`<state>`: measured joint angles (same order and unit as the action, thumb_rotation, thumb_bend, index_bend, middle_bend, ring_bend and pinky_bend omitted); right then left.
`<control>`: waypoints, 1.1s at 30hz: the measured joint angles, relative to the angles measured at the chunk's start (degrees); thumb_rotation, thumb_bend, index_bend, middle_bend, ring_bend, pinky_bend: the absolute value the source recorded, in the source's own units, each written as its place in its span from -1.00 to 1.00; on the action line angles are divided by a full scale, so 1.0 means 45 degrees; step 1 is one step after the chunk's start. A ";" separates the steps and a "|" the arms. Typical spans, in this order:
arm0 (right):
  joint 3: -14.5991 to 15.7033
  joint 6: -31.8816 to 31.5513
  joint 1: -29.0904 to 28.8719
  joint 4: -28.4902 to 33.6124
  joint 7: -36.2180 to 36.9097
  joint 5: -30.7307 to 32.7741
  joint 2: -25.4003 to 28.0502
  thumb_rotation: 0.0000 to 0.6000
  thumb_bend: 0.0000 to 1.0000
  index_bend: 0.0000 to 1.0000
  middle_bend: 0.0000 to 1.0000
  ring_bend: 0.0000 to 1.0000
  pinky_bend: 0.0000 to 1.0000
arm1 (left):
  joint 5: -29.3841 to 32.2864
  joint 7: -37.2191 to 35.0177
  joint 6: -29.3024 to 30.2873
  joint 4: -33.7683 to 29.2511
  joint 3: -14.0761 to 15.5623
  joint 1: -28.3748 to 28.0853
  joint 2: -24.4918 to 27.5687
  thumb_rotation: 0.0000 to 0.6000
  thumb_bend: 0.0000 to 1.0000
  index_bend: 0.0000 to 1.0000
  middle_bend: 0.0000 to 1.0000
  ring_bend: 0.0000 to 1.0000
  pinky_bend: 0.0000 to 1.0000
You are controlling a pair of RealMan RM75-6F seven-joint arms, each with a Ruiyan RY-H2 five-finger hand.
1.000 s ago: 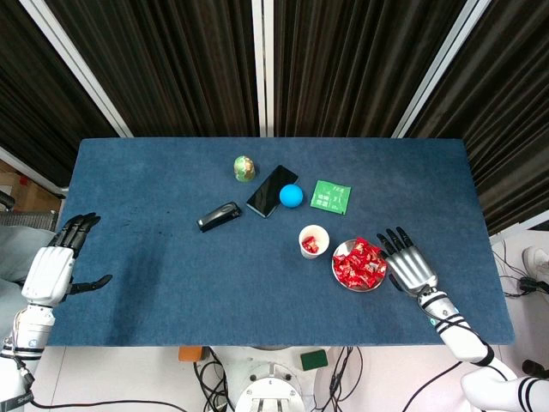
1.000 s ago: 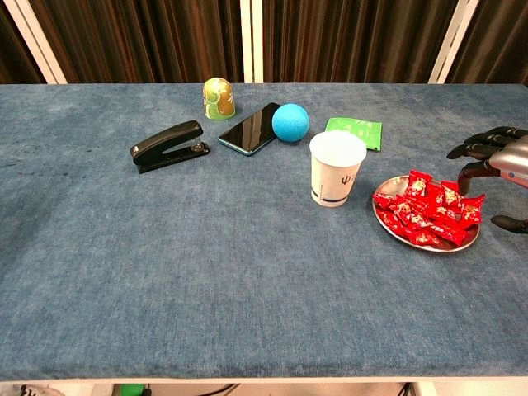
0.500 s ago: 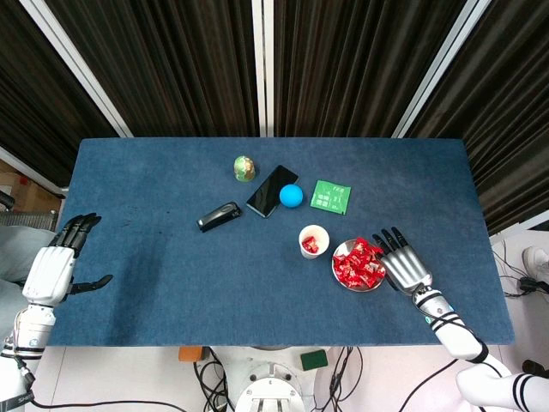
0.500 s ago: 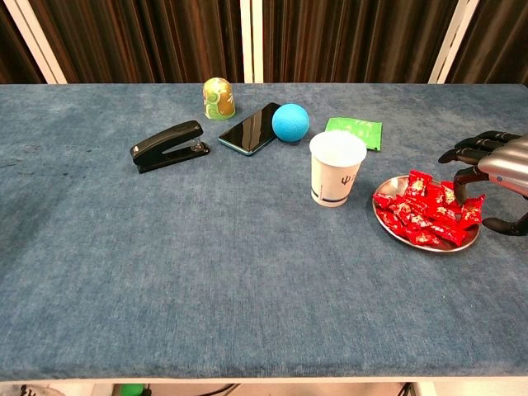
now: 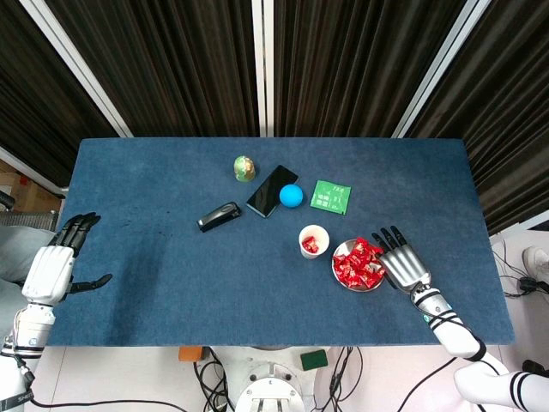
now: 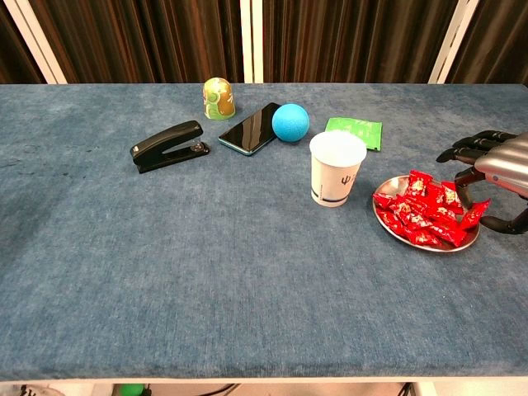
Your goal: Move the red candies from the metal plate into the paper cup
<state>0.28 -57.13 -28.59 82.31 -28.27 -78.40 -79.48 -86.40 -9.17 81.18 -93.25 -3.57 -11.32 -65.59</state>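
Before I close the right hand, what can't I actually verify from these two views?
- Right hand: chest view crops it at the frame edge; candy contact unclear.
- Paper cup: chest view hides its contents behind the wall.
- Left hand: outside the chest view.
- Green packet: print too small.

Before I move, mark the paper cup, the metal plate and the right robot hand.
paper cup (image 6: 337, 177), chest view, front wall.
metal plate (image 6: 388, 225), chest view, bare left rim.
right robot hand (image 5: 402, 264), head view, back of the hand.
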 measured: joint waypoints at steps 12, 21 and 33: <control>-0.0044 -0.0073 -0.0075 -0.0060 0.0058 -0.0132 -0.0104 1.00 -0.21 0.20 -0.86 -1.00 -1.00 | 0.0007 -0.0011 -0.0003 0.0014 0.0008 0.0003 -0.0002 1.00 -0.83 -0.79 -0.87 -0.90 -0.55; -0.0135 -0.0637 -0.0034 0.0269 0.0360 -0.0567 0.0129 1.00 -0.20 0.23 -0.85 -1.00 -1.00 | 0.0009 -0.0033 0.0013 0.0015 0.0001 0.0008 0.0012 1.00 -0.83 -0.79 -0.87 -0.90 -0.55; -0.1090 -0.1394 -0.0561 0.1297 0.0661 -0.1254 0.0762 1.00 -0.19 0.24 -0.84 -1.00 -1.00 | -0.0056 -0.0115 0.0183 -0.0010 -0.0010 0.0076 0.0076 1.00 -0.83 -0.80 -0.87 -0.90 -0.55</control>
<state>-4.62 -63.40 -31.11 88.15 -25.30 -84.04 -76.06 -86.65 -9.69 82.00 -93.30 -3.61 -10.98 -65.24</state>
